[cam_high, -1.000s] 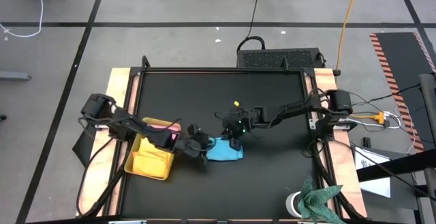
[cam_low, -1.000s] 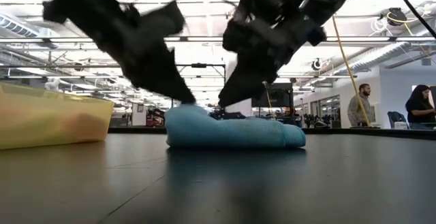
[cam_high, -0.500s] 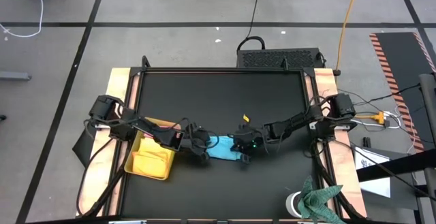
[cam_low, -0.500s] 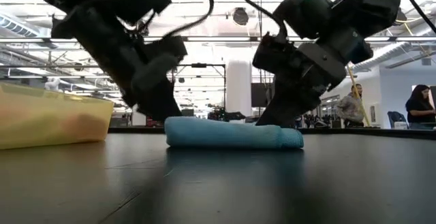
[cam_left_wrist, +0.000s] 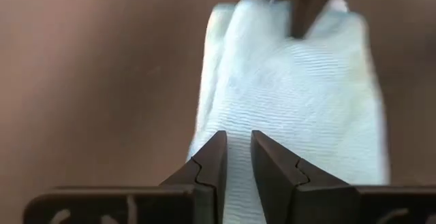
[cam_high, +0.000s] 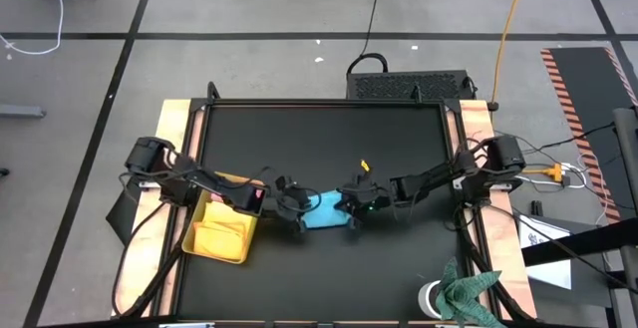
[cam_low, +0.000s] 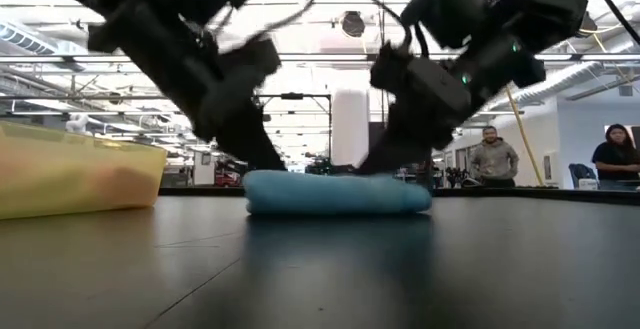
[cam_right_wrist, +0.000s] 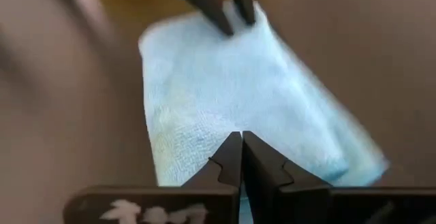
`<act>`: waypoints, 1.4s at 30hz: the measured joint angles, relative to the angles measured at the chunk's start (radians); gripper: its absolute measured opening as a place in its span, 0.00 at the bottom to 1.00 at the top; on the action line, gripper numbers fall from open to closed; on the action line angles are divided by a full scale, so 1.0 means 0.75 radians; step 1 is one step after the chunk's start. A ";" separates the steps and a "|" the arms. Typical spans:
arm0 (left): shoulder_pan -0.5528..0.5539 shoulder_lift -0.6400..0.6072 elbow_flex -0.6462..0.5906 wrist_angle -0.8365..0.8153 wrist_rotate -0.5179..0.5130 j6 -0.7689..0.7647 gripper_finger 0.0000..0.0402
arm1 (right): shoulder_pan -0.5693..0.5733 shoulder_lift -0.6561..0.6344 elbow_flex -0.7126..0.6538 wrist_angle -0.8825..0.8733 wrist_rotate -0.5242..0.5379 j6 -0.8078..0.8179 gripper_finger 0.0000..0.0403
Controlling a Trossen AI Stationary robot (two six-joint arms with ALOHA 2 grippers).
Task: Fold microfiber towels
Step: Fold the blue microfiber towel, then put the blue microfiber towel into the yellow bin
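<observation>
Your light blue towel (cam_high: 323,211) lies folded mid-tabletop (cam_high: 329,149), just right of the yellow-green tray (cam_high: 221,232). Left claw (cam_left_wrist: 235,157) is down on its left edge, fingers a narrow gap apart over the cloth; can't tell if it's pinching. Right claw (cam_right_wrist: 241,153) is clenched, tips on the opposite edge

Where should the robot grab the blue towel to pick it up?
Probably by an end edge. The blue towel lies flat and folded on the table, so fingers coming down from above can pinch there. The left gripper and right gripper already sit at opposite ends.
</observation>
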 joint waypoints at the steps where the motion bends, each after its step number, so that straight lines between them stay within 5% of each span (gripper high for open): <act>1: 0.009 0.024 0.000 0.001 -0.009 -0.010 0.17 | -0.004 0.008 -0.011 0.000 -0.004 0.018 0.00; 9: 0.008 0.066 0.001 -0.001 0.025 0.096 0.17 | 0.048 -0.045 -0.115 0.012 -0.010 0.067 0.00; 15: -0.047 -0.004 0.002 0.036 0.114 0.467 0.20 | 0.090 -0.198 -0.140 0.012 -0.010 0.026 0.01; 22: -0.092 -0.003 0.001 0.034 0.239 0.820 0.49 | 0.127 -0.403 -0.224 0.014 -0.008 0.000 0.13; 29: -0.101 0.044 0.001 0.046 0.185 0.933 0.75 | 0.155 -0.540 -0.398 0.226 -0.007 0.038 0.27; 42: -0.102 0.200 0.002 0.311 0.136 0.994 0.73 | 0.250 -0.551 -0.573 0.540 -0.006 0.166 0.30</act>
